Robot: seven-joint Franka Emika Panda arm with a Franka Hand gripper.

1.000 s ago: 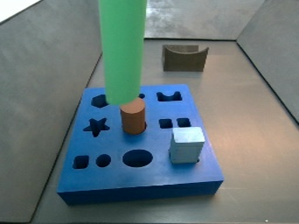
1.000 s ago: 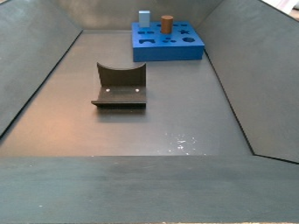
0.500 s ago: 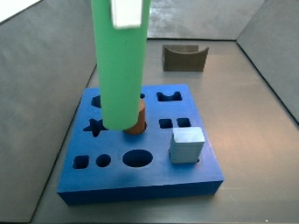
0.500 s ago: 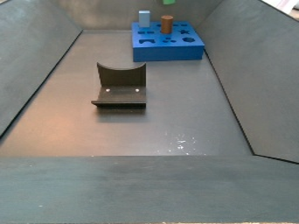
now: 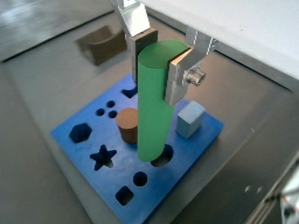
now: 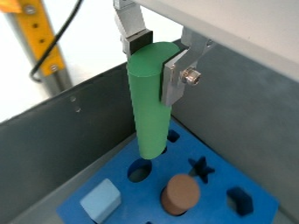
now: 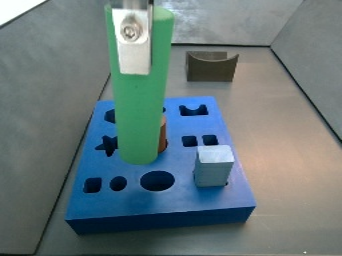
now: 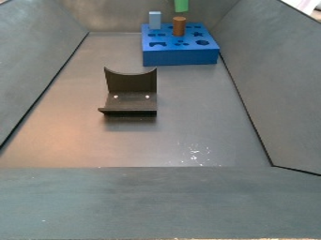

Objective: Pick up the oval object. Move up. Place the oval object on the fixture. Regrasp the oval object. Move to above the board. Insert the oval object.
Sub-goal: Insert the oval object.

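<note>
Clamping the oval object [image 5: 155, 105] upright between its plates, the gripper [image 5: 163, 54] hung above the board [image 5: 87, 146], beside the brown cylinder [image 5: 128, 128].

Clamped between the gripper [image 5: 162, 51] fingers, which are flat bare-metal plates with matt dark pads and a bright screw head, the oval object [image 5: 156, 105] looks like smooth, matt green plastic. Below its tip the board [image 5: 87, 149] is an even, matt blue with clean-cut holes, while the brown cylinder [image 5: 128, 127] beside the tip has a dull, wood-like face and the cube [image 5: 191, 117] a pale matt one. Farther off, the fixture [image 8: 128, 92] is dark and dull, and the grey floor [image 8: 163, 141] has a faint sheen like brushed sheet metal
</note>
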